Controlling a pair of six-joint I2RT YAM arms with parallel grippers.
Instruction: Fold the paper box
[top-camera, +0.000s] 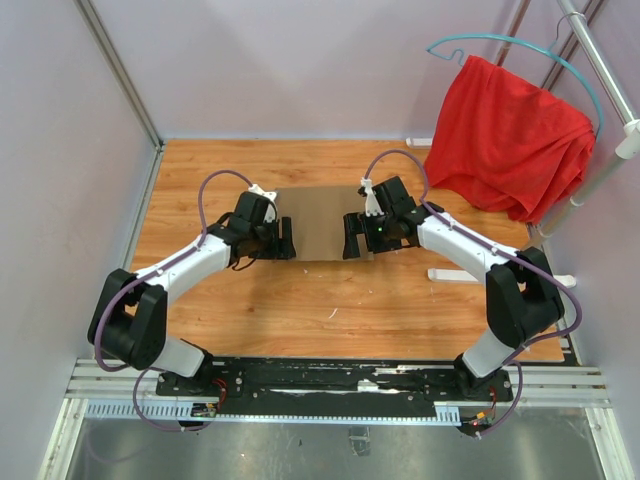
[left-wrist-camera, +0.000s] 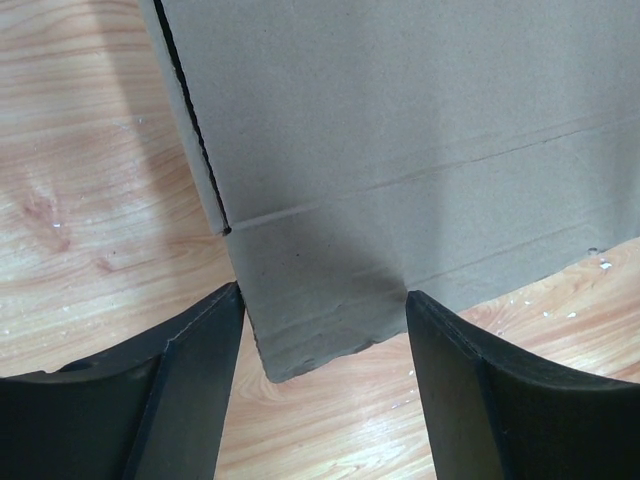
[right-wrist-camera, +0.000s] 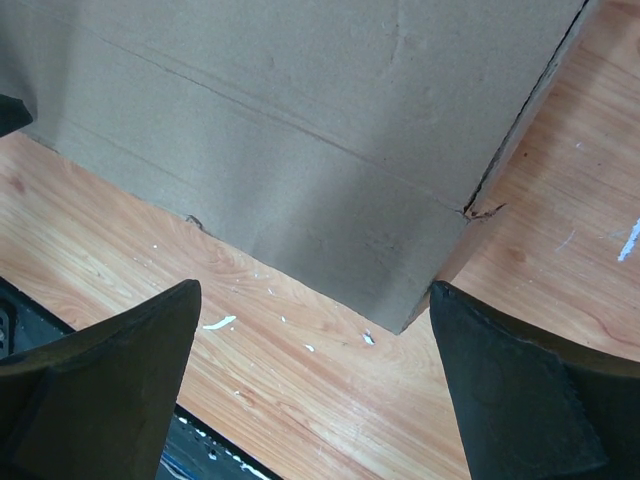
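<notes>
The paper box (top-camera: 318, 222) stands folded up mid-table (top-camera: 300, 310); the left pincer (top-camera: 277, 244) and right pincer (top-camera: 358, 240) hover at its two near corners, both spread wide, gripping nothing. I'd guess they flank it so each can press down the lid's near flap along its crease.

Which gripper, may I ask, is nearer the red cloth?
The right gripper, on the paper box side facing the red cloth; the left gripper is opposite.
</notes>
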